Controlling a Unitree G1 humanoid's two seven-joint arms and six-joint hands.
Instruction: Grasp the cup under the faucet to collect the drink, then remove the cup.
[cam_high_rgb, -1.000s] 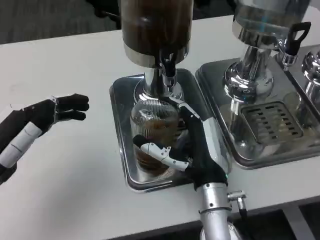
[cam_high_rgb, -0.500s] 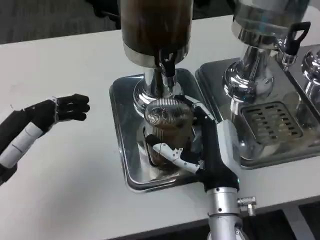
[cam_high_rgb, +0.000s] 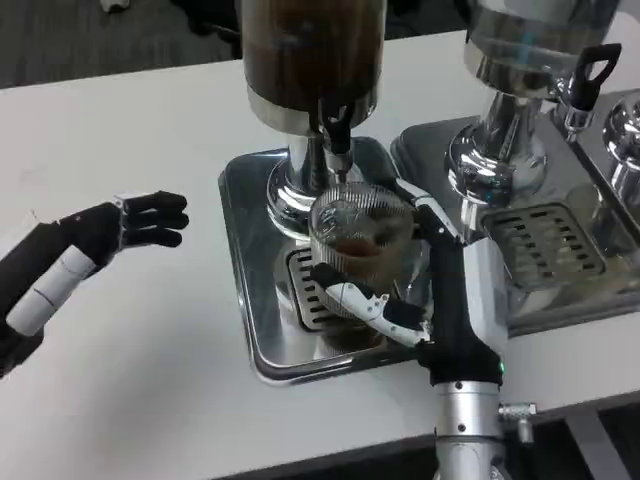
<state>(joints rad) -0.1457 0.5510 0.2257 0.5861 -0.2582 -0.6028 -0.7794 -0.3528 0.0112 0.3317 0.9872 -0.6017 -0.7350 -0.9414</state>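
Cup: I see the ribbed clear cup at frame centre, brown drink inside, held over the grated steel tray, just beneath the faucet.
Right robot hand: my right robot hand wraps the cup, thumb across its front, fingers round the far side.
Dispenser: the dark drink dispenser stands at top centre, its chrome base just behind the cup.
Neighbours: a second dispenser and its tray sit close on the right, crowding my right forearm.
Left robot hand: my left robot hand hovers at left over the white table, holding nothing, fingers stretched forward and slightly apart.
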